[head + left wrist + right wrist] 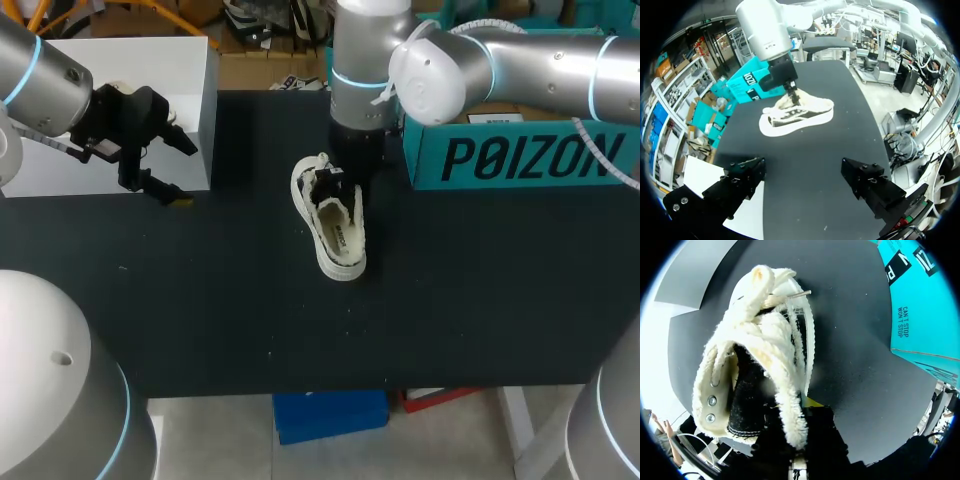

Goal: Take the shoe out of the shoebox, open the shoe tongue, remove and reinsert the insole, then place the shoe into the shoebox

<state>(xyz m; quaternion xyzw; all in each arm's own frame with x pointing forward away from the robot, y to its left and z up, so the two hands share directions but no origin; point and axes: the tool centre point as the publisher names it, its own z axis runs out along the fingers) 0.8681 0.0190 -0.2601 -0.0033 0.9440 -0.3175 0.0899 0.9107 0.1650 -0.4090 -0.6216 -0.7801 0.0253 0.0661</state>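
**Principal risk:** the whole cream fleece-trimmed canvas shoe [338,228] lifts or drags when its tongue is pulled. It lies loose on the middle of the black table [450,300], outside the box, and nothing pins its sole. Cause: the right gripper [342,185], coming straight down at the shoe's far end, is the only contact. Its jaws are pinched narrow on the fleecy rim [785,390], one from each side.

**Second risk:** slippage. The trim is soft, so the pinch may hold pile rather than canvas and let go under load.

**Lesser risk:** the thick cream laces [765,305] bunched at that end could snag the gripper as it pulls away.

**Surroundings:**
- The teal cardboard shoebox [520,155] stands at the far right, near the shoe but apart from it. The right arm passes over it, so a sideways swing could shove it.
- A white rectangular box [130,70] occupies the far left.
- The left gripper [178,170] hangs before the white box, spread wide and holding nothing, well apart from the shoe.
- The right wrist stands in the left gripper's way, covering the shoe's far end — a second grip looks possible from the near end only.
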